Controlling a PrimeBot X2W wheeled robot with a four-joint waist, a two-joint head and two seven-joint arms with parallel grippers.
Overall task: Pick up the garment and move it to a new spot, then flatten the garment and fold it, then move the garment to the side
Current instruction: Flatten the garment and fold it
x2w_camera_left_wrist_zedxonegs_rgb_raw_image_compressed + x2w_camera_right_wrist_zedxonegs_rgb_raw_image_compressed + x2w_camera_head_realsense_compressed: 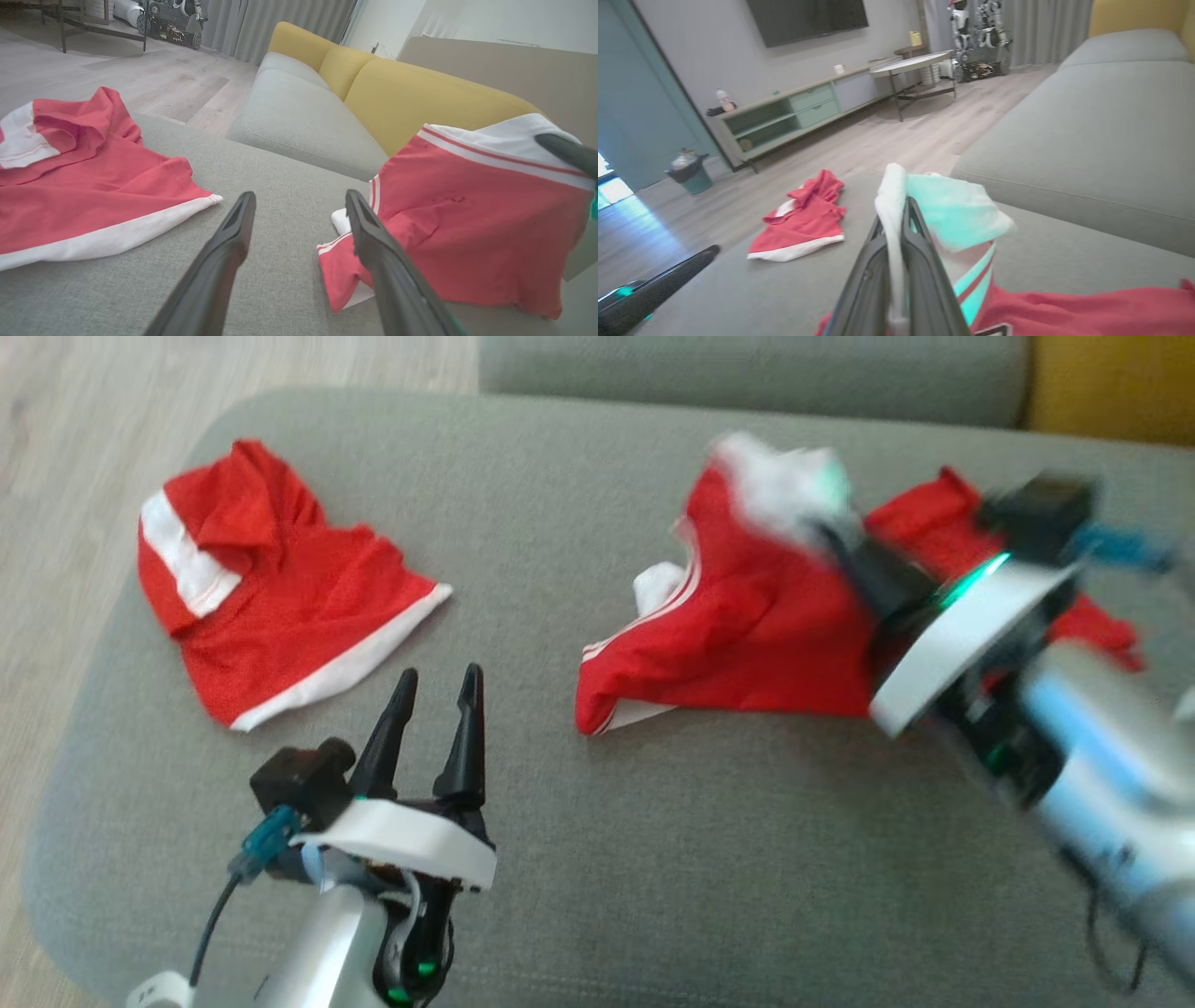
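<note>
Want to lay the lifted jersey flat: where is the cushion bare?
Bare: the middle strip of the cushion between the shirt and the jersey, and the wide near part in front of both, beside the left gripper. Crowded: the right end, under the jersey and right gripper.

L gripper fingers apart, R gripper pinched on garment

Soft, even daylight fills all three views, leaving only faint shadows on the grey cushion. In the head view the right gripper and the red jersey it pinches are smeared by motion blur, while the left gripper is crisp. In the right wrist view teal light tints the white trim, and the doorway at the left edge is blown out. Both wrist views bend at their edges.
</note>
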